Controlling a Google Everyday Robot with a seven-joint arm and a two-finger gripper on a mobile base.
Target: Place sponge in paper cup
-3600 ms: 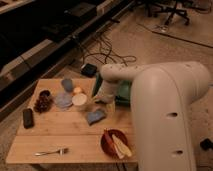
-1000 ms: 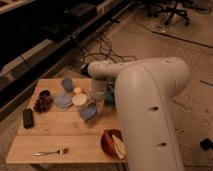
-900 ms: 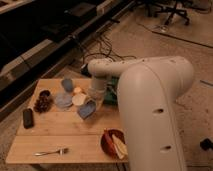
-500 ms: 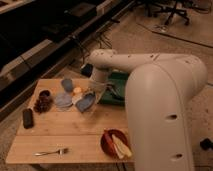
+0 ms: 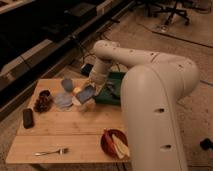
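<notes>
Gripper (image 5: 89, 93) is up over the wooden table (image 5: 75, 132), pinching the blue-grey sponge (image 5: 85, 93) tight. That sponge hangs right above the white paper cup (image 5: 79, 100), which sits next to a flat blue-grey disc (image 5: 63, 100) and a blue-grey cup (image 5: 67, 83). Near the front lie a fork (image 5: 50, 151) and a red bowl (image 5: 111, 144).

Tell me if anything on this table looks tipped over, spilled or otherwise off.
Nothing looks spilled or knocked over. The one odd sight is the sponge, tilted in the air at the tool, just above the paper cup instead of lying flat. The fork and the red bowl sit undisturbed near the front edge.
</notes>
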